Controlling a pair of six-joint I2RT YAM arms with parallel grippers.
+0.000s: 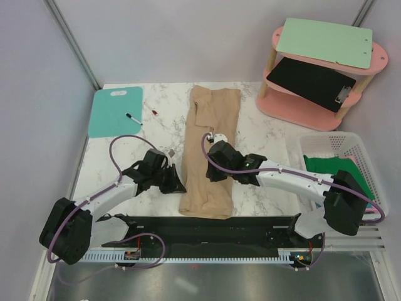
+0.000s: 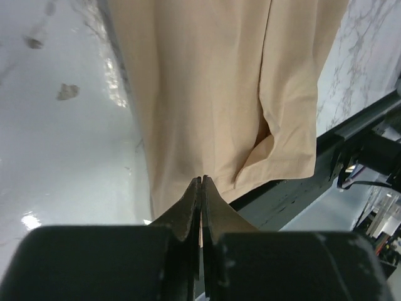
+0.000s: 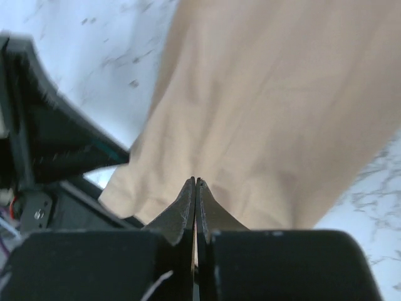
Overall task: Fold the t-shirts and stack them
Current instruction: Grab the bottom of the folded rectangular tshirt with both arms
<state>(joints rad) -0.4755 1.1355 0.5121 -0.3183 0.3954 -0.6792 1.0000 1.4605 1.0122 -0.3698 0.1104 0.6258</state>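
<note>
A tan t-shirt (image 1: 210,150) lies flat on the marble table, folded lengthwise into a long strip from the back to the front edge. My left gripper (image 1: 180,185) is shut and low at the shirt's near left edge. In the left wrist view the shut tips (image 2: 202,179) sit just over the shirt (image 2: 219,94). My right gripper (image 1: 210,170) is shut above the middle of the strip. In the right wrist view its tips (image 3: 195,180) point at the shirt (image 3: 282,94). The cloth looks flat and unlifted. More shirts, green (image 1: 329,166) and pink, lie in a white basket (image 1: 313,143) at the right.
A teal mat (image 1: 116,111) with a marker (image 1: 133,118) lies at the back left. A pink two-tier shelf (image 1: 294,110) at the back right holds a green board (image 1: 324,41) and a black clipboard (image 1: 311,81). A black rail (image 1: 207,226) runs along the front edge.
</note>
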